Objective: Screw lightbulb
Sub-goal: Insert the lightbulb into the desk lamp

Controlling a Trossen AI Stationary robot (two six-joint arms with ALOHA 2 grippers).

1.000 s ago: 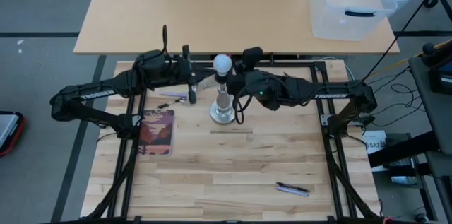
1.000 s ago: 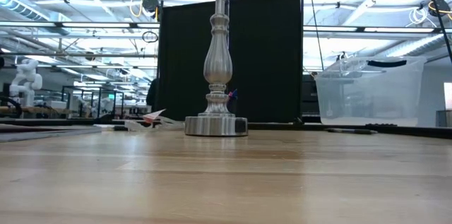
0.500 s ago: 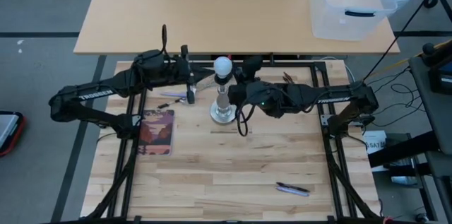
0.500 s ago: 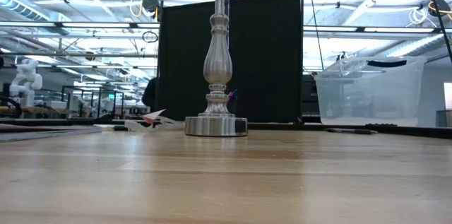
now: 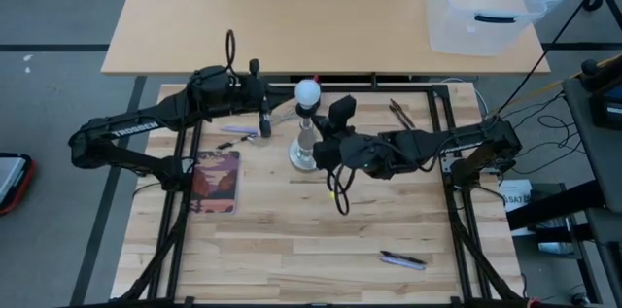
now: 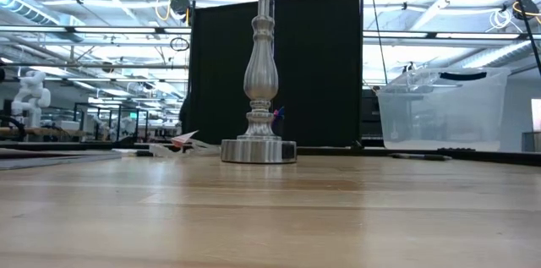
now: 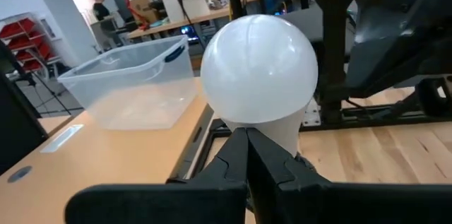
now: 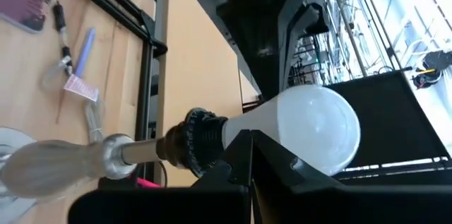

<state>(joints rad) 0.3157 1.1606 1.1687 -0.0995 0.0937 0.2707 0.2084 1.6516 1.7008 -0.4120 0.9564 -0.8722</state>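
The frosted white lightbulb (image 5: 308, 91) sits upright in the black socket (image 8: 199, 138) on top of the silvery stand (image 5: 305, 149), whose round foot (image 6: 259, 150) rests on the wooden table. My left gripper (image 7: 246, 133) is shut and comes level from the table's left, its tips in front of the bulb's neck (image 7: 281, 133). My right gripper (image 8: 248, 135) is shut and comes from the right, its tips in front of the bulb's neck (image 8: 244, 124). In the high view it is beside the post (image 5: 322, 133). My left gripper's shut fingertips stand level in front of the bulb's neck (image 7: 281, 133), just under the globe; I cannot tell whether they touch it. My right gripper's shut fingertips stand in front of the bulb's neck beside the socket (image 8: 244, 124); I cannot tell whether they touch it.
A book (image 5: 216, 180) lies at the left and a pen (image 5: 238, 133) near the left gripper. Another pen (image 5: 401, 260) lies at the near right and small tools (image 5: 400, 109) at the far right. A clear bin (image 5: 486, 2) stands on the far table.
My right gripper has gone a little toward the table's near edge and has rolled about its wrist, staying beside the stand. The bulb and stand have stayed in place.
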